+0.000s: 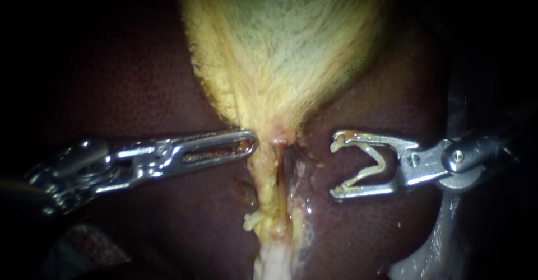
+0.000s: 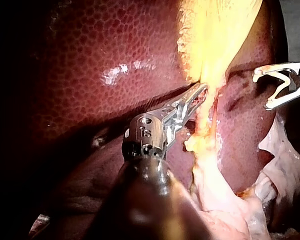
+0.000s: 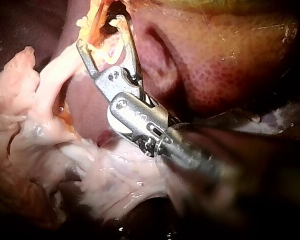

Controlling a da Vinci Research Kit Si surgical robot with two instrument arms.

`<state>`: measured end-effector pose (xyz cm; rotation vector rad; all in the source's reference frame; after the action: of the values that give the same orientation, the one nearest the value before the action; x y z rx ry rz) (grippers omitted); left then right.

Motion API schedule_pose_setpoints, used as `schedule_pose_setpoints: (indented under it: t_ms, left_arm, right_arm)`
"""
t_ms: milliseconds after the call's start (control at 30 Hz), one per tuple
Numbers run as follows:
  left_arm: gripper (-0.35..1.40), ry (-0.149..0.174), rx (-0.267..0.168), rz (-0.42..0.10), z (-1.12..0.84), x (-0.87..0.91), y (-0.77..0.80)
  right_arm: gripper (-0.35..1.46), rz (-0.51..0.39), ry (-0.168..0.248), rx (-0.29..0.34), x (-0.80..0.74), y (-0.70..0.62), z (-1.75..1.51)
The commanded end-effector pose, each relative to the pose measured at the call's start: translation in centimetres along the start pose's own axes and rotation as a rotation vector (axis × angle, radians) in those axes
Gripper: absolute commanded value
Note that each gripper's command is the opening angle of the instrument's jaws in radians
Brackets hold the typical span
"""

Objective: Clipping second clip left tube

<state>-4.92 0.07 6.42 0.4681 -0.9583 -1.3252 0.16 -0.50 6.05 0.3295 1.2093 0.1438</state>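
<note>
Nearest to the endoscope are the two instruments, which come in from opposite sides toward the stalk under the gallbladder (image 1: 280, 50). The right instrument (image 1: 336, 168) holds its jaws wide apart, and an open clip (image 1: 364, 175) sits between them, one leg along each jaw. The mouth of the jaws looks toward the stalk but stands apart from it, over the dark liver (image 1: 129, 89). The left instrument (image 1: 251, 143) rests with its tip against the edge of the gallbladder's neck; if it grips the tissue there or only touches it, these views do not show.

The left tube (image 1: 264, 185) is the yellowish strand that runs down from the neck, on the side of the left instrument. Its long axis goes from the neck straight toward the lower edge of the endoscope view. A dark slit separates it from a paler strand, which seems to be the right tube (image 1: 292, 171).

The coming move depends on this: the clip opens across the tube's axis, which is good, but the paler strand lies between the clip and the left tube. The right instrument probably must travel past it before the clip can take only the left tube. No clip can be made out on the tube itself.
</note>
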Motion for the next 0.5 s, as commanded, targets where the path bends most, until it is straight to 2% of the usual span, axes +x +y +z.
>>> schedule_pose_setpoints:
  t_ms: [33, 267, 500]
  left_arm:
    - [-0.33, 0.0, 0.001, 0.0, -0.02, 0.0, 0.0]
    - [-0.33, 0.008, 0.009, 0.006, -0.22, -0.04, 0.07]
    - [-0.33, 0.0, -0.005, 0.007, -0.46, -0.08, 0.18]
  right_arm:
    - [0.6, -0.001, 0.001, 0.002, -0.01, -0.01, 0.03]
    - [0.6, -0.011, 0.007, 0.028, -0.08, -0.17, 0.37]
    - [0.6, 0.033, 0.01, 0.052, -0.24, -0.35, 1.02]
